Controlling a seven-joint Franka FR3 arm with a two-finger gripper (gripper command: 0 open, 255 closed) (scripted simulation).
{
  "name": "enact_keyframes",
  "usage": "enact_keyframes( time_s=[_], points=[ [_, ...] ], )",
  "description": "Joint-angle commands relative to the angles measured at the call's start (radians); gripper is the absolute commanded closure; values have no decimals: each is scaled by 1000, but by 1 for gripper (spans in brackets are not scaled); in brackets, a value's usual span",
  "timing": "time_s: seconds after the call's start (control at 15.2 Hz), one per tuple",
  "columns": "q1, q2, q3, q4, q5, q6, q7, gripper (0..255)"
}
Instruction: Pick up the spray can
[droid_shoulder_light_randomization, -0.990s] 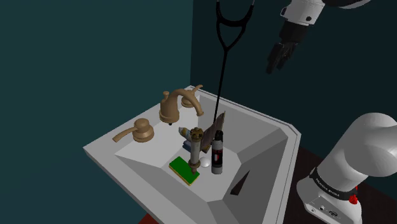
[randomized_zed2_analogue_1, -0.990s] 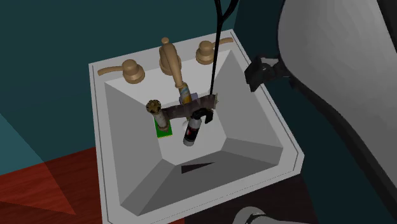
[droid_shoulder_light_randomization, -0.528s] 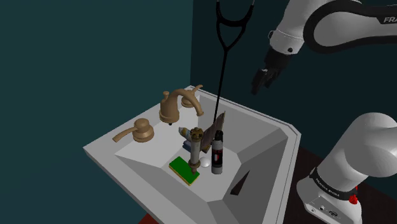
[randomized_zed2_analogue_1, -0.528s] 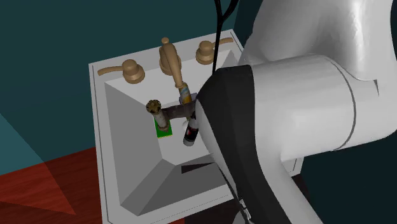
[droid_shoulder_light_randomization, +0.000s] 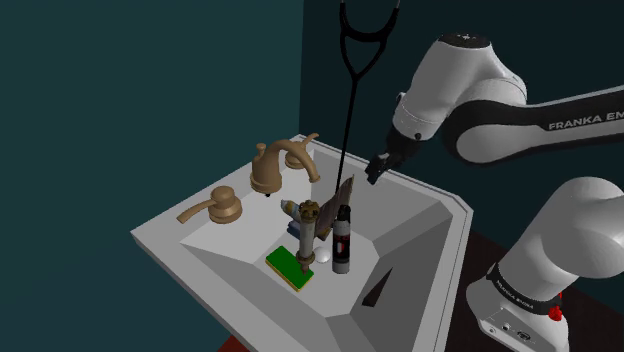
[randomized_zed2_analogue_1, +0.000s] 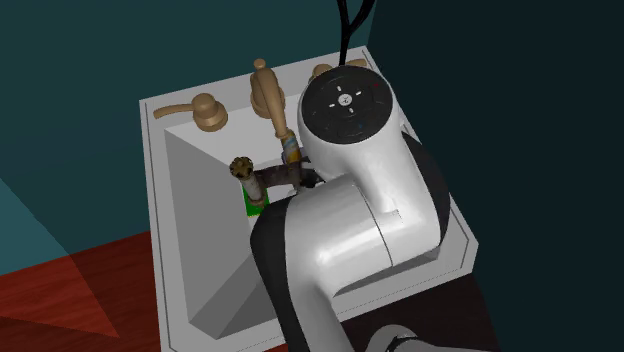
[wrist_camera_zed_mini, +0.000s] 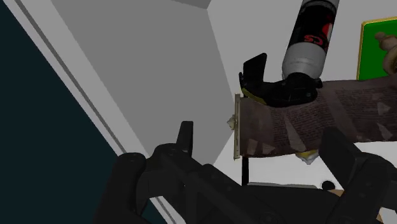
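jaws apart & empty by sink (droid_shoulder_light_randomization: 410, 225) rim, spray can (droid_shoulder_light_randomization: 342, 240) well apart down in basin.

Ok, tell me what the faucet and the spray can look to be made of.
Faucet: brass or bronze, going by its golden-brown tone, with a dull, even finish. Spray can: probably metal, judging from the silvery-grey band beside its black cap. The body is black with a red and white label.
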Motion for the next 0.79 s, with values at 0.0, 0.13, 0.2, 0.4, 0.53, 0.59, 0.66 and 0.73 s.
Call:
enact_keyframes(
  time_s=[0.0,0.13,0.2,0.4,0.53,0.59,0.66,0.73],
  points=[
    [-18,55,74,-22,-15,93,81,0],
    [-55,120,156,-31,-46,179,169,0],
    [-81,156,202,-32,-69,221,219,0],
    [-210,270,373,-17,-179,336,395,0],
    [-351,349,525,8,-302,397,547,0],
    [-445,388,620,26,-382,419,636,0],
    [-560,428,733,49,-476,434,735,0],
    [-704,469,873,77,-584,439,844,0]
  ],
)
